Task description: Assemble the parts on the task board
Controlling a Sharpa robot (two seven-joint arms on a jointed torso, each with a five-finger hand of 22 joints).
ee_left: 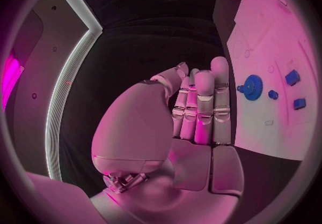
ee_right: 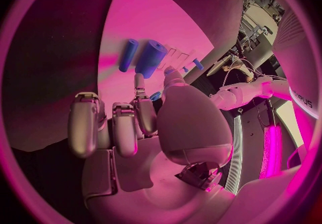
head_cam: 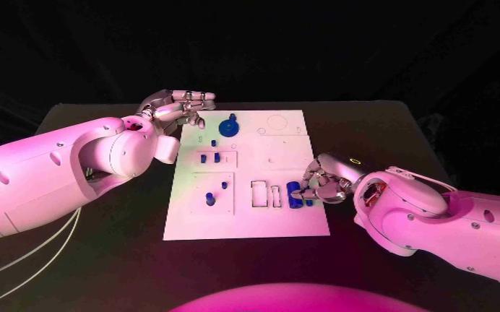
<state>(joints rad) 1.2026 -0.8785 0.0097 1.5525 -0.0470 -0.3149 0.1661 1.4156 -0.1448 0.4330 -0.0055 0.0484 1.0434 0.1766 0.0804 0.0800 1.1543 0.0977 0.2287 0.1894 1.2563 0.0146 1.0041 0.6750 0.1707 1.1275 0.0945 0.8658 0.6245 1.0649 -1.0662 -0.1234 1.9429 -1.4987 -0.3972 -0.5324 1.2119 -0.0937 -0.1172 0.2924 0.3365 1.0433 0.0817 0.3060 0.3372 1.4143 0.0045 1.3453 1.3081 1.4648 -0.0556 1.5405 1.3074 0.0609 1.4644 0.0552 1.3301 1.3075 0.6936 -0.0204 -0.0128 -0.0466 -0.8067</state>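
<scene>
Black table (head_cam: 104, 254) carries the white task board (head_cam: 250, 225) at its middle. Left robot hand (head_cam: 179, 110) sits at the board's far left corner beside a blue gear (head_cam: 229, 126), fingers straight, holding nothing. Right robot hand (head_cam: 318, 184) sits at the board's right edge — fingers curled by a blue cylinder (head_cam: 295, 194); whether it grips, I cannot tell.

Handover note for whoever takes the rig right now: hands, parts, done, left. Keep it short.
Left hand: open, holds nothing, at the task board's far left corner, beside the blue gear.
Right hand: at the board's right edge, fingers curled by the blue cylinder; whether it grips anything cannot be told.
Parts: gear at the far end; small blue pieces mid-board; another blue piece in the near left panel.
Done: cannot judge which parts are seated.
Left: finish the right-edge parts, then check the others.
</scene>
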